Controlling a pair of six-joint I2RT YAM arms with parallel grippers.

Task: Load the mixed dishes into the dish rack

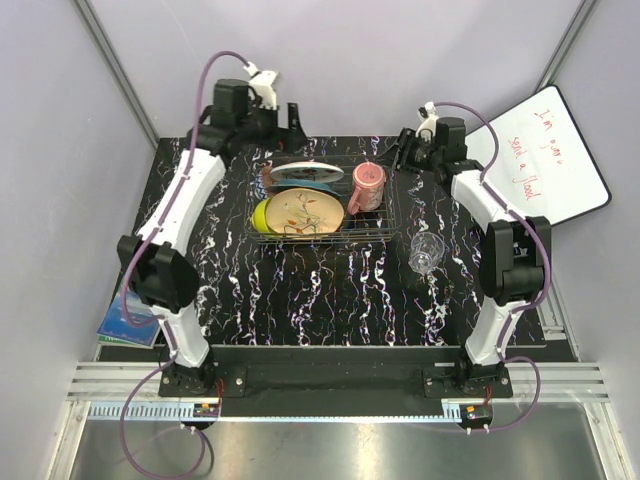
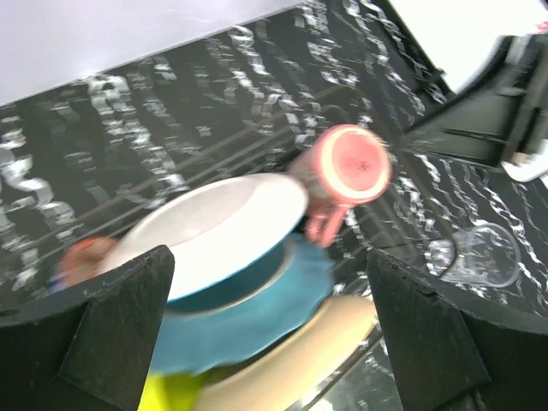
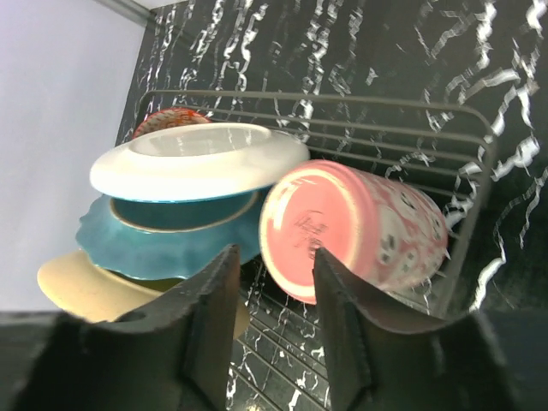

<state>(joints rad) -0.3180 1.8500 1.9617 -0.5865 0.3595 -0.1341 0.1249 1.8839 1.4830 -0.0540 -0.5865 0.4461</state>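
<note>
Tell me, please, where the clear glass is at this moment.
In the top view, the clear glass sits on the table outside the dish rack, just off its near right corner, beside the right arm.

Plates, three: white plate (image 3: 197, 158), teal plate (image 3: 128, 238), peach floral plate (image 1: 305, 212). Bowls, two: lime-yellow bowl (image 1: 261, 216), red patterned bowl (image 3: 167, 121). One pink mug (image 1: 367, 187), one clear glass (image 1: 425, 252), one dish rack (image 1: 391, 220).

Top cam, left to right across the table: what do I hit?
book → lime bowl → floral plate → mug → glass → whiteboard. The stacked plates behind the floral one overlap it, so they are left out.
</note>
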